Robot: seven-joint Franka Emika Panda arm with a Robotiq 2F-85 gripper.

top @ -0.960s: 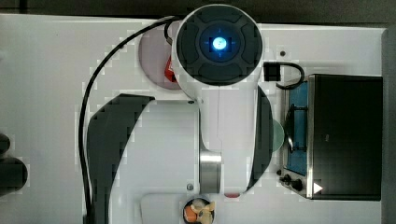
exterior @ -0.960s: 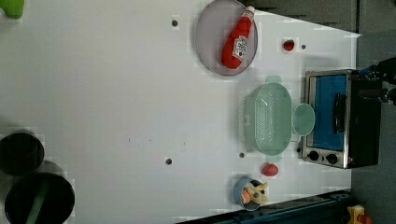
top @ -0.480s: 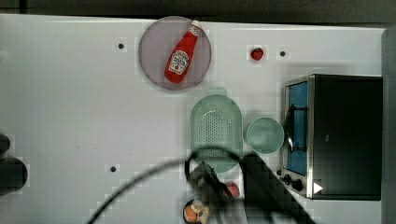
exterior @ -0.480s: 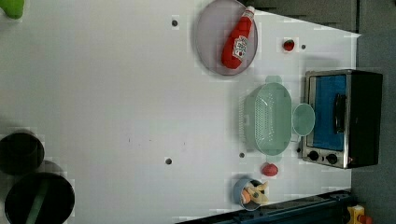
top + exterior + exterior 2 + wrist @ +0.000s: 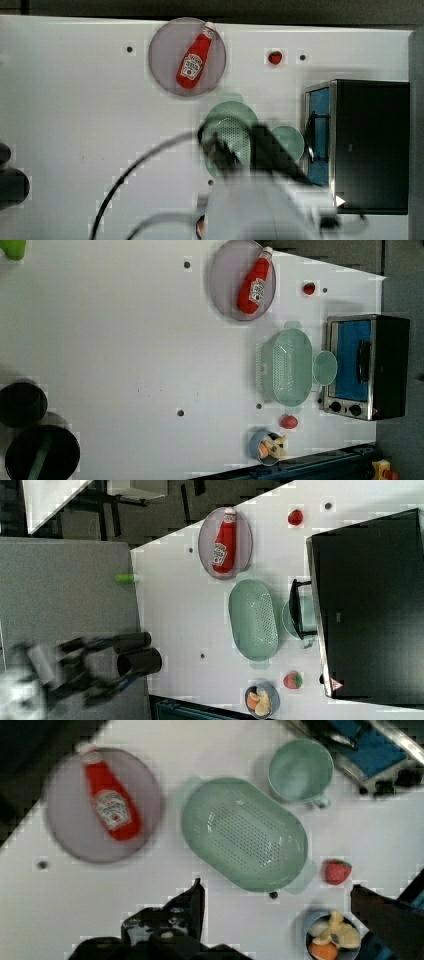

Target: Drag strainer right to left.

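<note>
Arm now blurred over strainer (image 5: 227, 131) in top view, farther up than earlier; fingers (image 5: 196, 900) spread apart, holding nothing; strainer unmoved on surface (image 5: 125, 340).

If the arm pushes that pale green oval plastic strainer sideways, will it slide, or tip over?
The pale green oval plastic strainer looks low and wide, so it will probably slide rather than tip. It appears thin, perforated and empty, so likely light. A push near one end might turn it towards the round green mug beside it.
</note>
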